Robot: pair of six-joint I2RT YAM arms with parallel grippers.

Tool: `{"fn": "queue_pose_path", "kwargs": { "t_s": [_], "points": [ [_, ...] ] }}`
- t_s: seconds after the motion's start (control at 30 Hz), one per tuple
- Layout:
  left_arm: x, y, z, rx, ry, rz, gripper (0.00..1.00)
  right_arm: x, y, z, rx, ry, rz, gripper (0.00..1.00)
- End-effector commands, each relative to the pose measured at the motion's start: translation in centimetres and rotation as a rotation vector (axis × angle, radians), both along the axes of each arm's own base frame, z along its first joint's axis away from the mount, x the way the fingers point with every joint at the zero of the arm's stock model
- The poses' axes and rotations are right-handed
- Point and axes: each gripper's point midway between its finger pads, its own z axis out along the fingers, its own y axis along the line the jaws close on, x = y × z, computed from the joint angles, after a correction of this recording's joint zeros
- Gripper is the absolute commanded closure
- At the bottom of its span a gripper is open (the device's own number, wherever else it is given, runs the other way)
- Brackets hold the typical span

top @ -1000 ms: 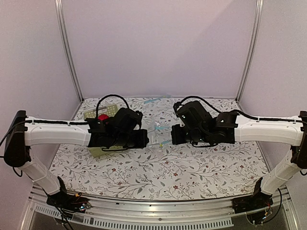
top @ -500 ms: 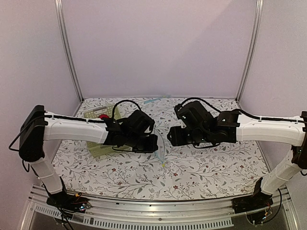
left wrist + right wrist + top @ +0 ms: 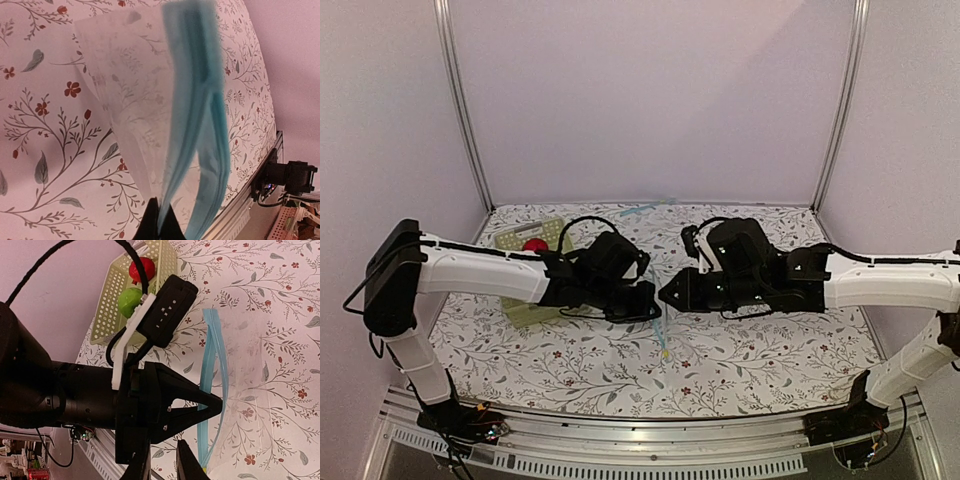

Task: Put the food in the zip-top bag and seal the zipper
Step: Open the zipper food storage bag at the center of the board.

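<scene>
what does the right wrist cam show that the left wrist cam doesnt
Only the right wrist: the pale green basket holding the red apple and green apple, plus the left gripper seen whole from outside. Only the left wrist: what looks like the right arm's base at the table edge, and the bag's clear film close up. Both: the zip-top bag pinched in the shut left gripper, its blue zipper, and the floral table.
</scene>
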Motion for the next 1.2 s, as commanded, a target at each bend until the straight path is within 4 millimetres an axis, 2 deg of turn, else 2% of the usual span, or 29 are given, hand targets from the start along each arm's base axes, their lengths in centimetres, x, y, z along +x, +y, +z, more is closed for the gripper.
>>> {"fn": "queue_pose_path", "kwargs": {
  "t_s": [0.0,0.1,0.2,0.3,0.43,0.67,0.83,1.0,1.17],
  "points": [
    [-0.2,-0.1,0.8,-0.059,0.014,0.005,1.0,-0.1,2.1,-1.0,0.057,0.056,0.029,0.82],
    [-0.2,0.0,1.0,-0.062,0.014,0.013,1.0,0.6,2.2,-1.9,0.036,0.055,0.006,0.83],
    [-0.1,0.7,0.9,-0.041,0.003,0.026,1.0,1.9,1.4,-3.0,0.009,0.052,-0.065,0.83],
    [-0.1,1.2,1.1,-0.039,-0.003,0.034,1.0,2.4,1.2,-3.4,0.01,0.058,-0.076,0.83],
    [-0.2,1.7,1.2,-0.035,-0.007,0.037,1.0,2.6,1.6,-3.6,0.008,0.061,-0.049,0.83],
    [-0.2,2.0,1.7,-0.039,-0.024,0.01,1.0,1.7,3.5,-3.6,0.014,0.068,0.091,0.83],
    [-0.4,1.7,2.0,-0.041,-0.032,-0.024,1.0,1.8,3.6,-3.7,0.011,0.067,0.12,0.83],
    [-0.4,1.7,2.1,-0.042,-0.041,-0.038,1.0,2.4,3.5,-4.6,-0.017,0.065,0.124,0.83],
    [-0.4,1.3,3.0,-0.084,-0.047,-0.039,1.0,3.1,3.1,-7.0,-0.094,0.079,0.086,0.85]
  ]
}}
